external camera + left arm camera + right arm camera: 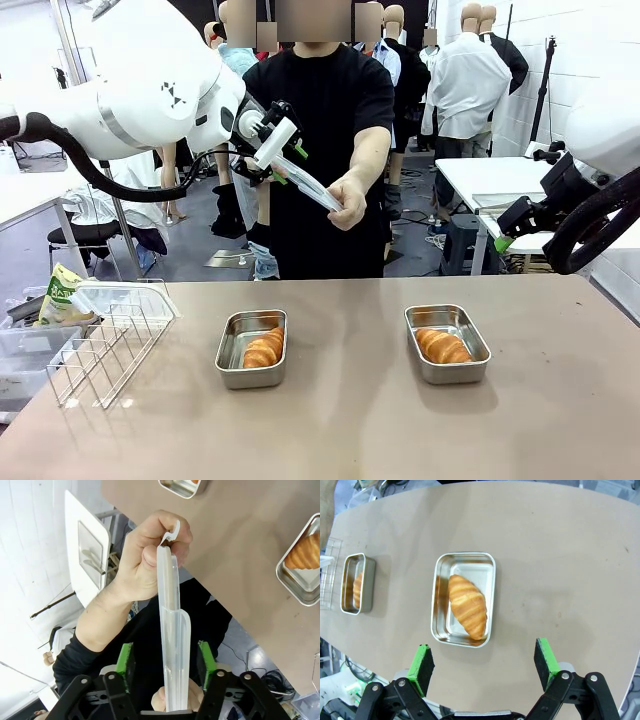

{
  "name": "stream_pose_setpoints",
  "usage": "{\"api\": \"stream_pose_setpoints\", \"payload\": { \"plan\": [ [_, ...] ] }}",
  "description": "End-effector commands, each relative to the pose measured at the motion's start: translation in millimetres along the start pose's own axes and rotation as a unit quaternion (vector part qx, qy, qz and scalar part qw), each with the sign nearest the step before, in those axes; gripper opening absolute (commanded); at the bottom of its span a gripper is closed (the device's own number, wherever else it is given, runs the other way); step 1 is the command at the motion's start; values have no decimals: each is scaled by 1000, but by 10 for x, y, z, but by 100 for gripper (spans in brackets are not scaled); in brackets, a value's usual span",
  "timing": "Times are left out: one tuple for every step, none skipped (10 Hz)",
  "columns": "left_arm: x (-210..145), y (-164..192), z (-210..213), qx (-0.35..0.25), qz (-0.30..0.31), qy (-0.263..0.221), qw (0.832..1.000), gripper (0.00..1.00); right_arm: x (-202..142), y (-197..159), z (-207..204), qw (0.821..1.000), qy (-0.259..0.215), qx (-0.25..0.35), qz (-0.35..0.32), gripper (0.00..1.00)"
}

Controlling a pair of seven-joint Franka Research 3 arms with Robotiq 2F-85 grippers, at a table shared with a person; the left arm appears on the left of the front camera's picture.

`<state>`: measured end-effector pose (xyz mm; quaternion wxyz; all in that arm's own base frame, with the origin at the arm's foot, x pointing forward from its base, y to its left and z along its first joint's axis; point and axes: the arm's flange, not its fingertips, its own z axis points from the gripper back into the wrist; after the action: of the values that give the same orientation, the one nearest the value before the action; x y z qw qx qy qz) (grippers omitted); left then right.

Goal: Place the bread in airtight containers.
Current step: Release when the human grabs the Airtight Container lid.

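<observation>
1. Where the table (350, 420) fills the lower frame, the right gripper (482, 647) is spread wide and empty above it.
2. Upper left, the left gripper (165, 647) is parted around a lid (169, 605) pinched by a hand (145, 565), with the pads clear of it.
3. One tub (226, 352) is set centre-left, one tub (480, 345) centre-right.
4. A croissant (264, 350) is laid in each.

On the table (350, 430) two steel tubs stand side by side: the left container (236, 345) with one croissant (265, 349) in it, the right container (466, 325) with a second croissant (442, 346). The wire rack (100, 350) lies left of them, at the table's edge. Behind and above them, the lid (312, 190) is between the fingers of the left gripper (290, 165), its other end in the person's hand (350, 205).
</observation>
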<state>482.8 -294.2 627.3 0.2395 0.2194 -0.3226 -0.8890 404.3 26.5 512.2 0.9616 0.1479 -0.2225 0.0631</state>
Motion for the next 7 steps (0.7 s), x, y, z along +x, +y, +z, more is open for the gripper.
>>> {"api": "stream_pose_setpoints", "payload": {
  "plan": [
    [-56, 37, 13, -11, -16, -21, 1000, 100, 1, 1, -11, 1000, 0, 1, 0, 100],
    [-56, 37, 17, -13, -17, -21, 1000, 100, 1, 1, -11, 1000, 0, 1, 0, 100],
    [-50, 36, 21, -13, -18, -22, 1000, 100, 1, 1, -11, 1000, 0, 1, 0, 100],
    [-45, 34, 25, -14, -18, -22, 999, 100, 1, 1, -11, 1000, 0, 1, 0, 100],
    [-44, 28, 30, -15, -18, -22, 999, 100, 1, 1, -11, 1000, 0, 1, 0, 100],
    [-38, 27, 37, -14, -18, -22, 1000, 100, 1, 1, -11, 1000, 0, 1, 0, 100],
    [-32, 28, 45, -11, -19, -22, 1000, 100, 1, 1, -11, 1000, 0, 1, 0, 100]
  ]
}}
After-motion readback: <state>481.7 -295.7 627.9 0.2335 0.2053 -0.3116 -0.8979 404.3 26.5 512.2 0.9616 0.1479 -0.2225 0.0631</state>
